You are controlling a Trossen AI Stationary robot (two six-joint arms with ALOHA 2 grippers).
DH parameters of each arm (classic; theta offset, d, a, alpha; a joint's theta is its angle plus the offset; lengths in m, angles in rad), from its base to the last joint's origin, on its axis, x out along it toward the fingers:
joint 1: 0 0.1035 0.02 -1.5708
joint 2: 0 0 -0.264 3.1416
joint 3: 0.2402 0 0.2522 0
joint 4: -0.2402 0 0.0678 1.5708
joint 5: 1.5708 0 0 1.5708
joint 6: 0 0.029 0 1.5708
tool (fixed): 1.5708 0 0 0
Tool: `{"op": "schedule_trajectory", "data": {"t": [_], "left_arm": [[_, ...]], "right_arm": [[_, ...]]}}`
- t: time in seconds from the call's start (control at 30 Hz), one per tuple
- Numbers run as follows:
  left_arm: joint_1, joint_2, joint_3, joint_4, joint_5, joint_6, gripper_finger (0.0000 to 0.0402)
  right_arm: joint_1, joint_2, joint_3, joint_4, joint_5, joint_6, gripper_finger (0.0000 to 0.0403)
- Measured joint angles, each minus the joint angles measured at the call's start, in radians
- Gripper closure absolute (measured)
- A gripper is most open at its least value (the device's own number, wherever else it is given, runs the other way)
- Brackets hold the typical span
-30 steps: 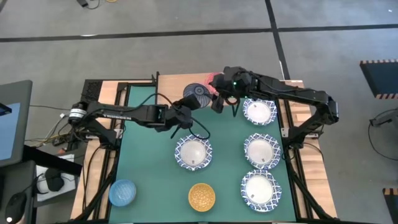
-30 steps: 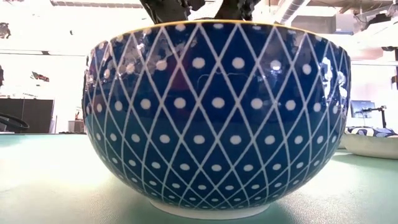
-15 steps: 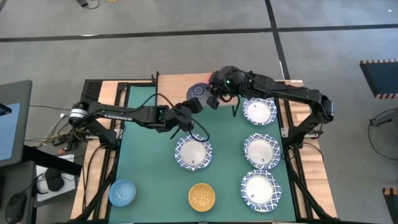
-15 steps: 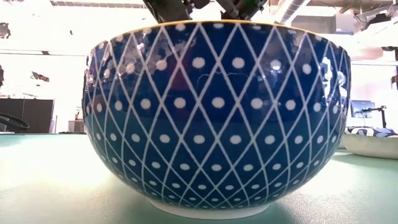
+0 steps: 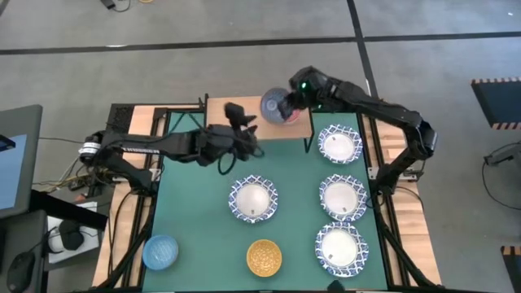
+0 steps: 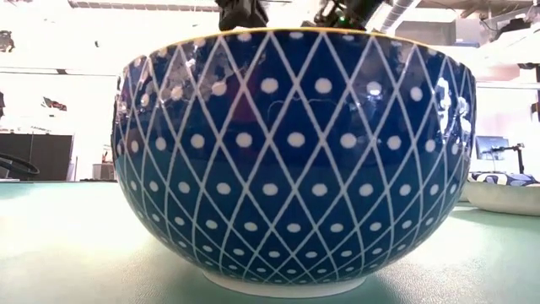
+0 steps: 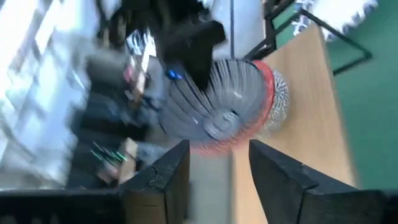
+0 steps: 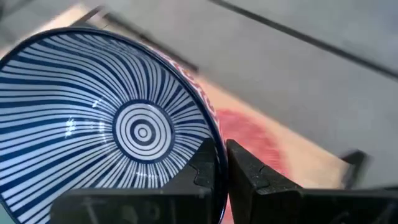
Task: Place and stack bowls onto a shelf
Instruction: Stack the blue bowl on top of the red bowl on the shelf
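Observation:
A blue-and-white striped bowl point(image 5: 274, 106) hangs tilted over a pinkish-red bowl point(image 5: 291, 115) that rests on the wooden shelf point(image 5: 232, 129) at the table's far edge. My right gripper point(image 5: 286, 103) is shut on the striped bowl's rim. My left gripper point(image 5: 247, 122) stands open over the shelf, left of the bowl and apart from it; the left wrist view shows the bowl's striped inside point(image 7: 217, 106) beyond the spread fingers. Whether the striped bowl touches the red one, I cannot tell. My right gripper pinches the striped bowl's rim point(image 8: 210, 134) on its right side, one finger inside the bowl and one outside. The fingers slant down from the table's right. The bowl is tilted, its open inside turned toward my left gripper, over the red bowl point(image 8: 249, 140).
Three white bowls with blue patterned rims stand in a column at the right point(image 5: 339, 146), point(image 5: 342, 197), point(image 5: 341, 248), another at mid-table point(image 5: 253, 199). A yellow bowl point(image 5: 264, 257) and a light blue bowl point(image 5: 160, 252) sit near the front edge. A blue lattice bowl point(image 6: 295, 160) fills the low view.
The striped bowl has passed from my left gripper to my right. The right gripper has taken its rim and carried it toward the far edge, over the red bowl on the shelf. The left gripper has let go and risen, over the shelf's left part.

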Motion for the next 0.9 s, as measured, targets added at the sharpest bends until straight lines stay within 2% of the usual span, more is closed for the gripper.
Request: {"op": "schedule_trajectory", "data": {"t": [0.17, 0.33, 0.43, 0.57, 0.9], "left_arm": [[0.055, -0.073, -0.002, -0.121, 0.051, -0.379, 0.0238], [0.136, -0.102, -0.003, -0.281, 0.293, -0.69, 0.0247], [0.187, -0.104, -0.003, -0.324, 0.397, -0.802, 0.0254], [0.226, -0.102, -0.003, -0.336, 0.451, -0.837, 0.0257], [0.269, -0.102, -0.003, -0.26, 0.486, -0.806, 0.0257]], "right_arm": [[-0.107, -0.002, 0.002, -0.121, -0.109, 0.103, 0.0362], [-0.147, 0.007, 0.002, -0.177, -0.158, 0.127, 0.036], [-0.161, 0.007, 0.002, -0.173, -0.171, 0.142, 0.0357], [-0.173, 0.007, 0.002, -0.175, -0.172, 0.151, 0.0355], [-0.16, 0.066, 0.003, -0.187, -0.175, 0.183, 0.0353]]}}
